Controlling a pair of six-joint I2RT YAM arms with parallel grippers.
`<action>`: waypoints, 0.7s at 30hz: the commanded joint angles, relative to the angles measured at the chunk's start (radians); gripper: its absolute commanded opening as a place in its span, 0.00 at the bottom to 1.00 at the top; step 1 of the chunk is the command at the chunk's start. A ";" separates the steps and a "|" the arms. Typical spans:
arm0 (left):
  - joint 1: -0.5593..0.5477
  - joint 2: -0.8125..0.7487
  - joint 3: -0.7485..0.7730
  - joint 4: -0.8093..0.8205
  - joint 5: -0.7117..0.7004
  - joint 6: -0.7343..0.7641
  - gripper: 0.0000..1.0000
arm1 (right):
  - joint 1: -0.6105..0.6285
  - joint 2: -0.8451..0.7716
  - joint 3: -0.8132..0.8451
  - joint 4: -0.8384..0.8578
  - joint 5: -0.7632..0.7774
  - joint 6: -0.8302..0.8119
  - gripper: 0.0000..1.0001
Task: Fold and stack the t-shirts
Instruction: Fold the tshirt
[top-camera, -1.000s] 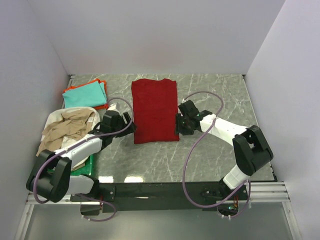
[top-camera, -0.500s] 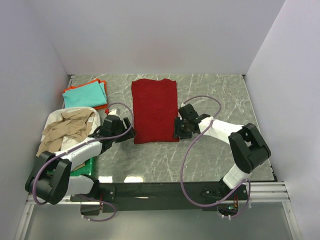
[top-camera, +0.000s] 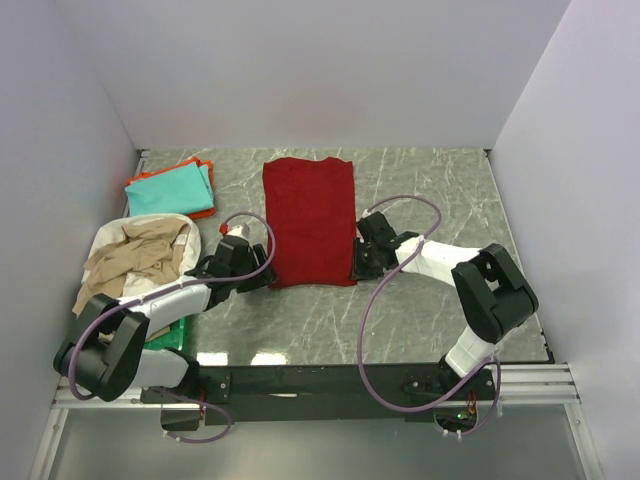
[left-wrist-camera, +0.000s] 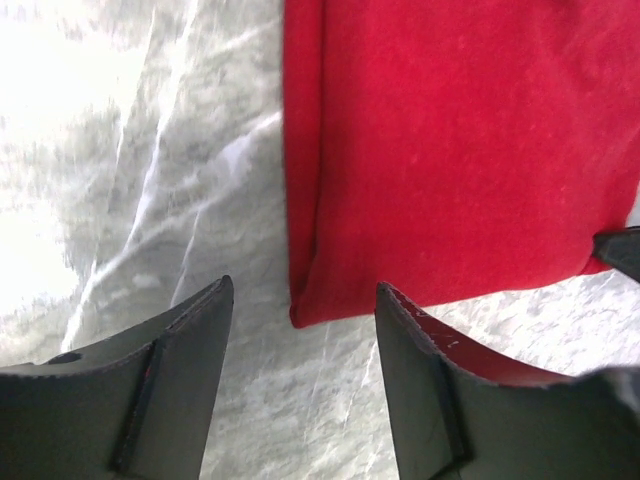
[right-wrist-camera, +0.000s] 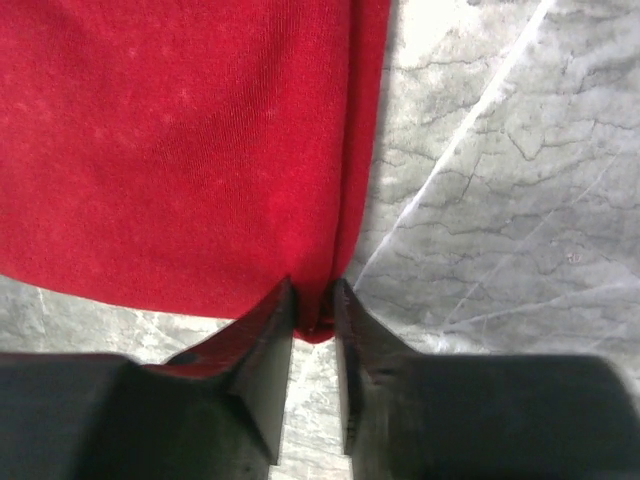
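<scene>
A dark red t-shirt lies folded into a long strip in the middle of the table. My left gripper is at its near left corner. In the left wrist view that gripper stands open, with the red shirt's corner just between the fingertips and not pinched. At the near right corner is my right gripper. Seen from the right wrist, this gripper is shut on the folded edge of the shirt. A teal t-shirt lies folded on an orange one at the back left.
A crumpled beige shirt with white cloth around it is heaped over the green tray at the near left. White walls close in the table on three sides. Purple cables loop above both arms.
Both grippers have come nearer along the shirt's sides to its near corners. The right jaws have closed onto the right corner. The left jaws have narrowed slightly.
</scene>
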 joint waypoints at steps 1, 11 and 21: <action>-0.010 0.008 -0.017 -0.008 -0.001 -0.023 0.64 | 0.005 0.005 -0.030 0.009 0.003 0.003 0.26; -0.019 0.060 -0.033 0.027 0.008 -0.038 0.53 | 0.005 0.016 -0.033 0.016 -0.003 0.001 0.19; -0.025 0.132 -0.037 0.035 0.037 -0.057 0.36 | 0.005 0.014 -0.034 0.010 0.001 0.003 0.17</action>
